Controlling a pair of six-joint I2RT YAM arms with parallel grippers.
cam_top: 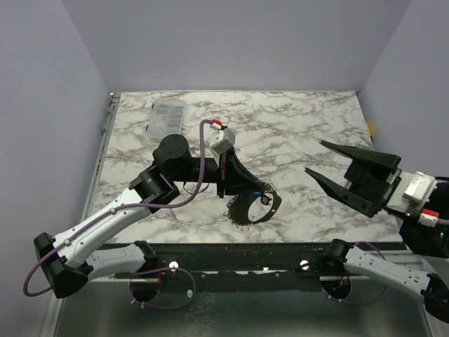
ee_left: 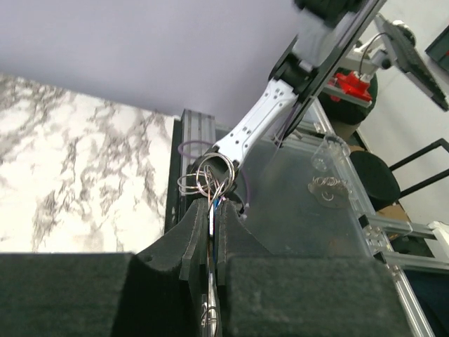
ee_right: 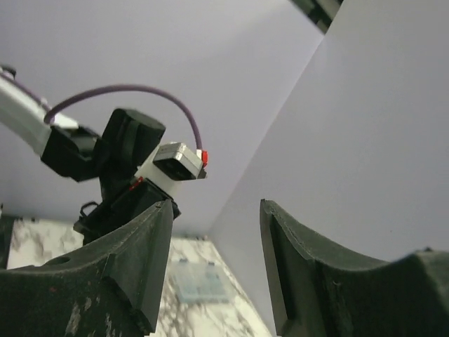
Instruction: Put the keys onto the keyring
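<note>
Marble bench (cam_top: 302, 126), lavender walls. Left gripper (ee_left: 212, 219): jaws pinching keyring (cam_top: 237, 216), keys (cam_top: 264, 199) clustered on it, nearer than and right of clear box (cam_top: 168, 116). Right gripper (cam_top: 314, 156): jaws spread, empty, far right of box.

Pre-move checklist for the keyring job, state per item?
1. Left gripper shut on the keyring: ok.
2. Right gripper open, nothing between its jaws: ok.
3. Right gripper apart from the keyring, no contact: ok.
4. Keys bunched at the keyring; how many are threaded on: cannot tell.
5. Keys left in the clear compartment box at the far side of the table: cannot tell.
</note>
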